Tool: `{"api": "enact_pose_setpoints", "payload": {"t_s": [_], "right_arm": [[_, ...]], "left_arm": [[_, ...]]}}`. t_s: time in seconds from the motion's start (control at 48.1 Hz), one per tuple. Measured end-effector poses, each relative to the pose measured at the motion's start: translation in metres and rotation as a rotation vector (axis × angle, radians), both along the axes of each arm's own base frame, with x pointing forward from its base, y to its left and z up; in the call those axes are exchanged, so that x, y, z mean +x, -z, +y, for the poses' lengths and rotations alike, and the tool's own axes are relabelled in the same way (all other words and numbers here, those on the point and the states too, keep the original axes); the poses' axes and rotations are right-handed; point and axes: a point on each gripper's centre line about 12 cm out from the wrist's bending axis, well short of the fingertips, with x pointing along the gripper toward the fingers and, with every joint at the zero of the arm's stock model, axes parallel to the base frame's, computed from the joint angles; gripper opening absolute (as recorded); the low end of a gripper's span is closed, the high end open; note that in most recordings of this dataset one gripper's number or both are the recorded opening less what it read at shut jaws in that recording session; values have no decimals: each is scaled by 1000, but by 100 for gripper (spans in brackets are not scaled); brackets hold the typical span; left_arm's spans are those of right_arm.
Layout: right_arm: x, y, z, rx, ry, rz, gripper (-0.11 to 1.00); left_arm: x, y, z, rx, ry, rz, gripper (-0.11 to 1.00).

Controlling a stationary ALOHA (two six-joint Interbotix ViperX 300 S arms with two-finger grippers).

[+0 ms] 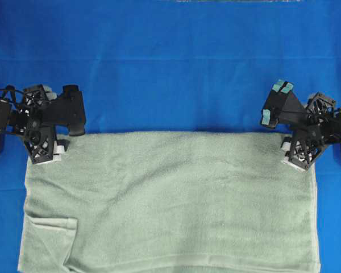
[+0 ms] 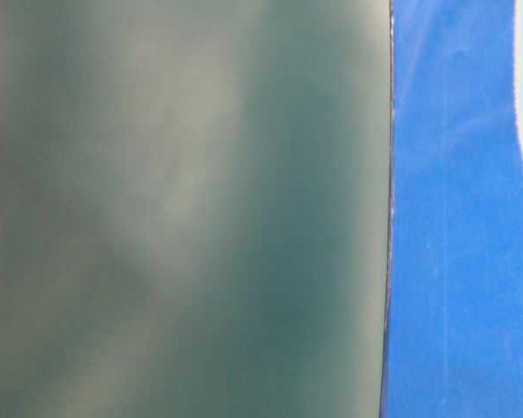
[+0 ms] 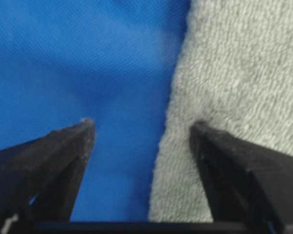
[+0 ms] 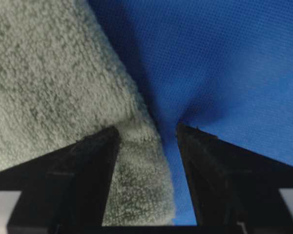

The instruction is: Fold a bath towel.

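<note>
Down at the left claw (image 3: 141, 136), the fingers are spread wide, one over the blue sheet (image 3: 78, 63) and the other over the fuzzy pile of the bath towel (image 3: 244, 68), whose side edge runs up between them. Nothing is pinched. At the right claw (image 4: 149, 134) it is a mirror picture: fingers spread, the towel's edge bunched up between them with one finger (image 4: 88, 165) on the terry and the other over bare blue; whether that finger presses the cloth or only hovers I cannot tell.

From overhead, the towel lies flat on the blue-covered desk (image 1: 170, 68), stretching between the two claws and away toward the near edge, each claw sitting at one far corner. A small flap is turned over at the near left corner, well apart from the left claw.

By my reading, this is the grasp step: both corners lined up, not yet taken. Next calls for both claws to close together on the hem, evenly, before any lift.

Containers: none in sight. The table-level view is just blurred green and blue.
</note>
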Motion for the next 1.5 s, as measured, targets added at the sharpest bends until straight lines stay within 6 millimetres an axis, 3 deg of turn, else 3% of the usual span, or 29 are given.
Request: {"api": "enact_pose_setpoints", "payload": {"t_s": [0.104,0.25,0.312,0.583,0.666,0.728,0.978,1.124,1.228,1.373,1.498], "right_arm": [[0,0,0,1,-1,-4,50],[2,0,1,8,2,-17,12],[2,0,1,11,2,-20,9],[3,-3,1,11,2,-34,9],[5,-12,0,6,9,-46,9],[9,-31,-1,-3,17,-75,9],[16,-122,12,-33,-18,-206,9],[12,-176,20,-76,-60,-275,9],[8,-207,28,-107,-98,-320,9],[9,-223,27,-187,-117,-335,9],[10,-223,4,-315,-45,-284,9]], "left_arm": [[2,0,-4,-6,8,-1,58],[4,0,-14,-14,42,-1,19],[5,0,-17,-18,50,-5,7],[5,-2,-18,-9,48,18,6],[4,-6,-16,8,36,60,6],[1,-14,-12,30,18,108,6],[9,-107,-13,79,-24,68,6],[6,-173,-24,72,-14,-31,6],[2,-204,-34,56,14,-92,6],[-2,-225,-48,22,34,-158,6],[3,-233,-65,-42,10,-224,6]]}}
